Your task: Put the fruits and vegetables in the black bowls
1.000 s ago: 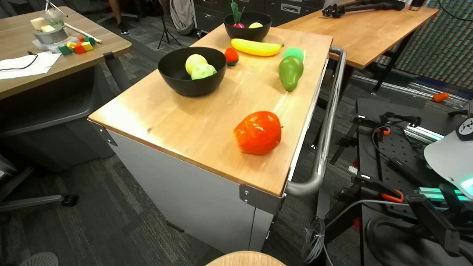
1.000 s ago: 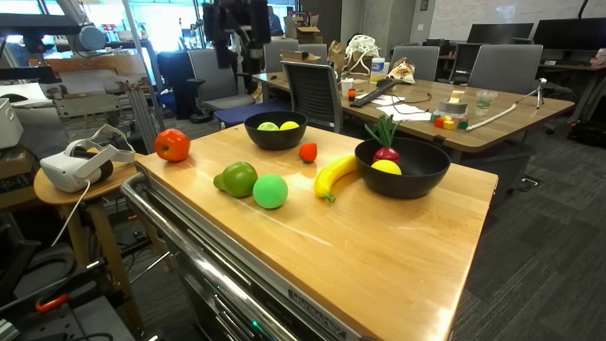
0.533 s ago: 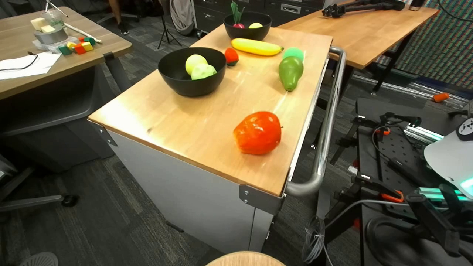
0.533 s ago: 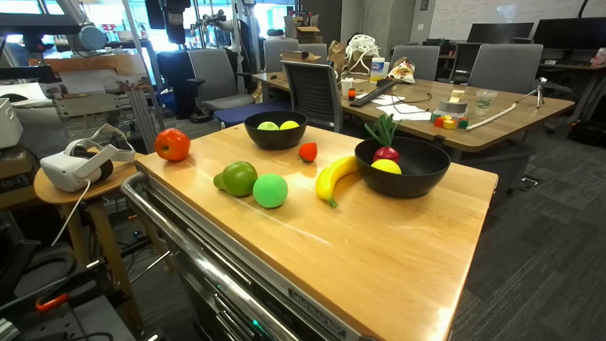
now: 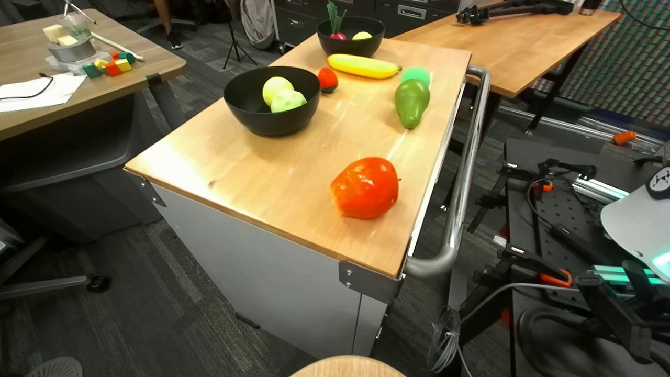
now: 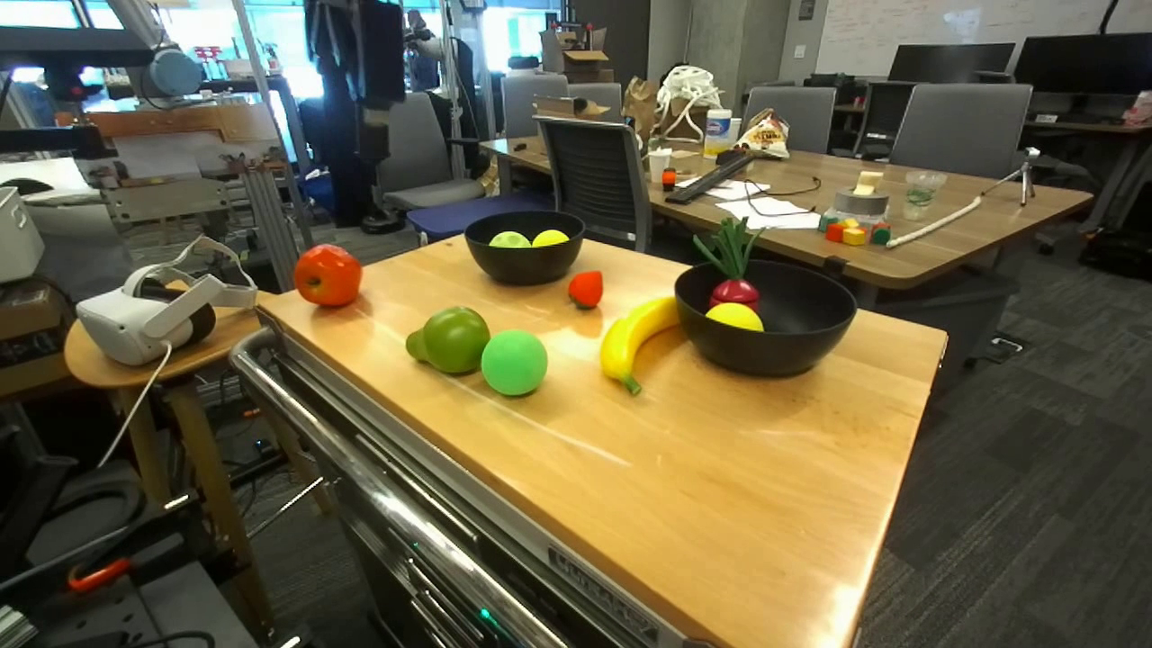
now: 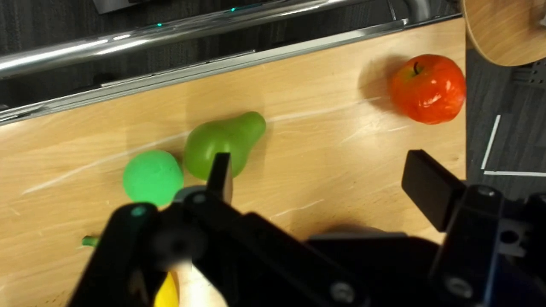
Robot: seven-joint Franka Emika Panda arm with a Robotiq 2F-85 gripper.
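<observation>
In an exterior view, your red fruit sits at the left of the frame, near a corner of the worktop. Next comes the pear, on its side, just beside the green ball, left of centre. In the upper middle, the left bowl holds a pale green fruit and a yellow fruit. To its lower right lies the strawberry. The banana is right of centre, one end at the right bowl; you cannot tell whether they touch. That bowl, right of the middle, holds a radish, leaves up, and a yellow ball.

In your wrist view, the banana peeks out at the lower left, partly hidden, with the green ball above it, then the pear. Your gripper spans the lower frame, jaws wide apart, worktop showing between them; it overlaps the pear's lower edge in view, contact unclear. The red fruit is at the upper right.
</observation>
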